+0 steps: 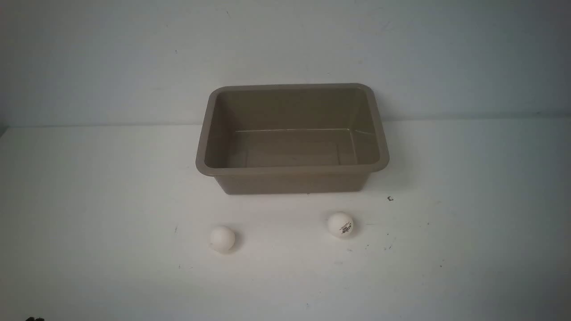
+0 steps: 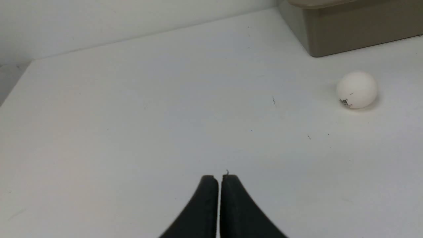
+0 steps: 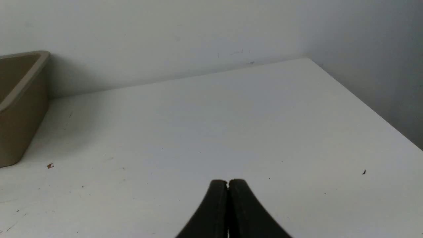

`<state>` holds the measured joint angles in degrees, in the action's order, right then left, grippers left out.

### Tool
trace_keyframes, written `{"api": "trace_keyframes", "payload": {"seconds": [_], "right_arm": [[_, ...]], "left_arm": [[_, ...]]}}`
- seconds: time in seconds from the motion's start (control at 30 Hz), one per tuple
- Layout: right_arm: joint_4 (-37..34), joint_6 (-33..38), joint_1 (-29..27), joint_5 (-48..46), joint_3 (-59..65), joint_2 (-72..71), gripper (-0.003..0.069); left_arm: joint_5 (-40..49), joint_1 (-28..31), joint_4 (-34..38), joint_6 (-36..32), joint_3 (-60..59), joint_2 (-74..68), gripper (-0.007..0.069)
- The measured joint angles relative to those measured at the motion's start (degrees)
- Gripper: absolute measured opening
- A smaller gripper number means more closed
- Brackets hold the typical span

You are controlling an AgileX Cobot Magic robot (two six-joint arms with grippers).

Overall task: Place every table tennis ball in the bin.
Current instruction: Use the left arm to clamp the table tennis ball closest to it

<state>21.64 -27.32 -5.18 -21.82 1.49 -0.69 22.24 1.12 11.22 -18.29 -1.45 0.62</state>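
Observation:
The taupe bin [image 1: 292, 170] stands empty at the middle back of the white table. Two white table tennis balls lie on the table in front of it: one plain-looking ball [image 1: 222, 239] to the left, and one with dark print [image 1: 341, 224] to the right. Of my arms, only the tip of the left gripper shows in the front view. The left wrist view has my left gripper [image 2: 219, 177] shut and empty, well short of a ball [image 2: 357, 90] with a small dark mark that lies near a corner of the bin [image 2: 357, 29]. My right gripper [image 3: 228, 181] is shut and empty over bare table, the bin [image 3: 19, 109] off to one side.
A pale wall runs close behind the bin. The table's edge [image 3: 363, 102] shows in the right wrist view, and its other side edge [image 2: 16, 86] in the left wrist view. A small dark speck [image 1: 390, 198] lies right of the bin.

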Motion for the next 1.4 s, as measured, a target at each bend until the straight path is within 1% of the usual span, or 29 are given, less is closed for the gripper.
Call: {"api": "trace_keyframes", "payload": {"seconds": [1.33,1.4], "right_arm": [[0.0,0.0,0.0,0.0,0.0,0.0,-0.0013],[-0.3,-0.2,0.0,1.4,0.0,0.0,-0.0013]], "left_arm": [[0.0,0.0,0.1,0.0,0.0,0.0,-0.0004],[0.0,0.0,0.1,0.0,0.0,0.0,-0.0004]]}}
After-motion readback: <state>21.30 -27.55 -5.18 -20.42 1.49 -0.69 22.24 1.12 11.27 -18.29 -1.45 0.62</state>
